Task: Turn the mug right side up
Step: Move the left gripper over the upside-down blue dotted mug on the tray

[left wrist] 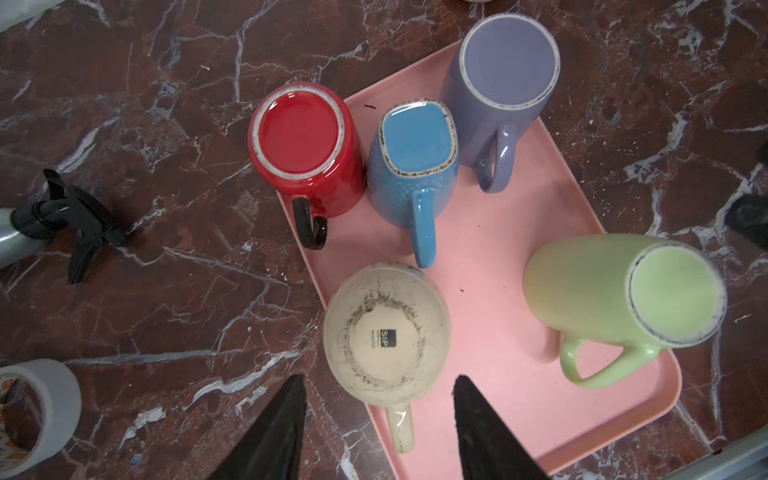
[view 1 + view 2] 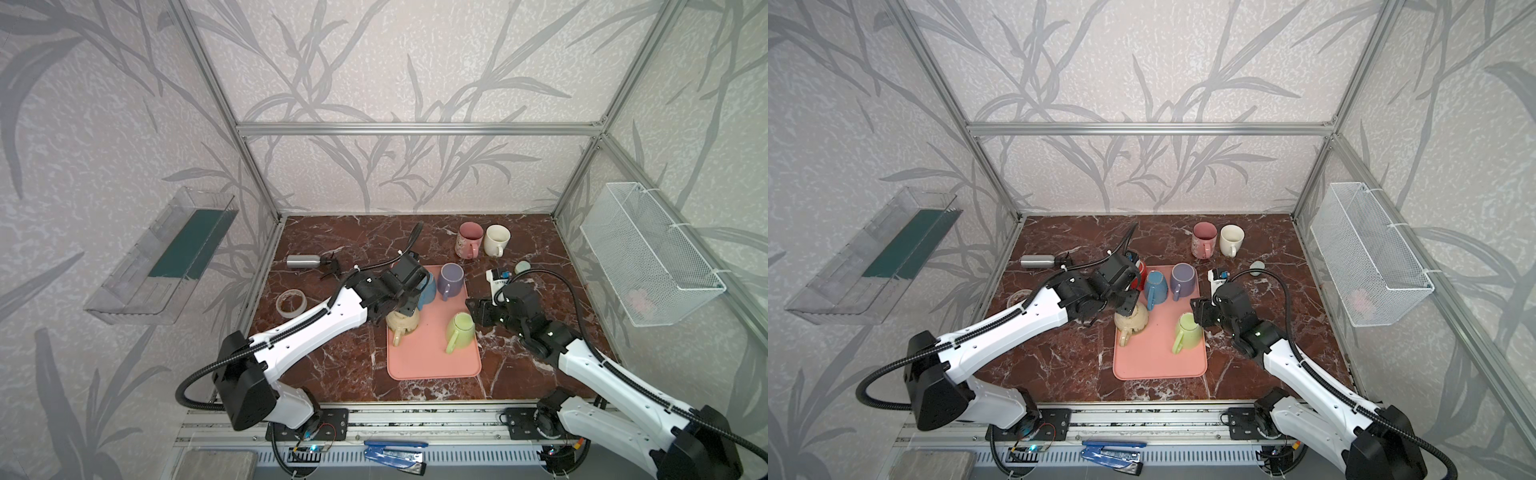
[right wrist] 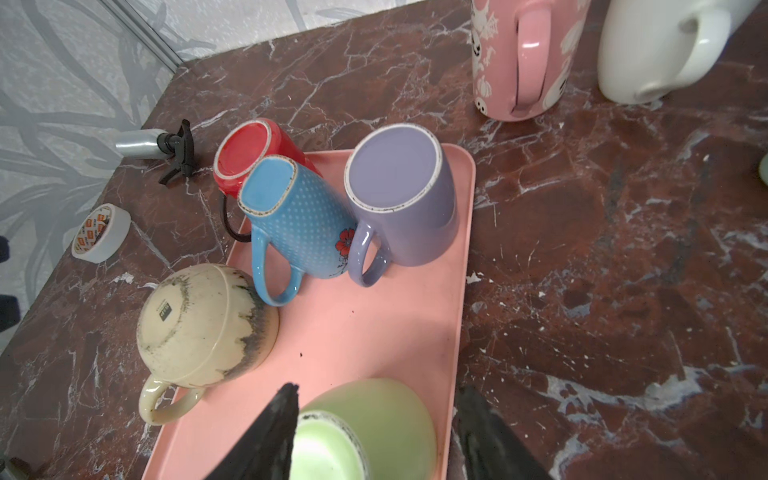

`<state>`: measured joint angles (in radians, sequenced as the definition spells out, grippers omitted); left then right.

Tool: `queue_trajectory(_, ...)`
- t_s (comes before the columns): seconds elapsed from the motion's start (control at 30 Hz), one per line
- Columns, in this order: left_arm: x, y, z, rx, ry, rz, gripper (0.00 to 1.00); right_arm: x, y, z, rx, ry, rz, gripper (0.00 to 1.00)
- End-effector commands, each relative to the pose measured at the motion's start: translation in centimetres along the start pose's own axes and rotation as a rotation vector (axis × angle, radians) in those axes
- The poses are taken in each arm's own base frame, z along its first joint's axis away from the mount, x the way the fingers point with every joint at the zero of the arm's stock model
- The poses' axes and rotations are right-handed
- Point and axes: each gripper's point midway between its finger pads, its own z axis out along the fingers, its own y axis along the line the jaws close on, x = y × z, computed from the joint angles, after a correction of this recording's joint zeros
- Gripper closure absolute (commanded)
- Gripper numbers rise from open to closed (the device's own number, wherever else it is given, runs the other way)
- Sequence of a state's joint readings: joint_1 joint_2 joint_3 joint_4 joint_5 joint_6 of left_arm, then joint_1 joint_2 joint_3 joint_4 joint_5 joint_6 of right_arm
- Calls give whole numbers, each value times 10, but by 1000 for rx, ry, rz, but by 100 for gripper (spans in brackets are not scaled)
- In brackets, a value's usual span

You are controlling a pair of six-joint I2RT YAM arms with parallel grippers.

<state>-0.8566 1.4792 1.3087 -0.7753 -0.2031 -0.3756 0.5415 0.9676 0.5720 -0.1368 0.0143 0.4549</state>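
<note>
Left wrist view looks straight down on the cream mug (image 1: 386,332), which sits base up at the left edge of the tray (image 1: 490,291), handle pointing back toward the arm. The left tool (image 1: 378,379) hangs over it with jaws apart, 1 on each side of the mug's near edge and gripping nothing. That stance suits a pinch on the thin handle rather than on the round body.

The right tool (image 3: 378,388) is likewise open, its jaws above and beside the green mug (image 3: 374,424), also base up on the tray; whether a jaw touches it cannot be told. Either mug could be the one meant.

The red mug (image 1: 303,145), blue mug (image 1: 415,166) and purple mug (image 1: 507,83) stand inverted at the tray's far end, probably left to drain. The pink mug (image 2: 469,239) and white mug (image 2: 496,240) stand mouth up on the surface (image 2: 332,365) beyond, likely where righted mugs go.
</note>
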Motion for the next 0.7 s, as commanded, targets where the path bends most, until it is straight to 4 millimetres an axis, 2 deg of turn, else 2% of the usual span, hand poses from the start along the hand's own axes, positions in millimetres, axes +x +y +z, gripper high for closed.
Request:
queue_trajectory(0.0, -10, -13, 8, 17, -6, -20, 44, -8, -2, 1, 5, -55, 56, 39)
queue_trajectory(0.2, -12, -25, 38, 5, 31, -32, 44, -10, -15, 3, 54, -87, 104, 39)
queue_trajectory(0.4, -14, -39, 69, -1, 100, -28, 49, -6, -31, 3, 112, -107, 158, 39)
queue_trajectory(0.67, -13, -35, 95, -102, 209, -29, 52, -1, -38, -1, 124, -125, 197, 39)
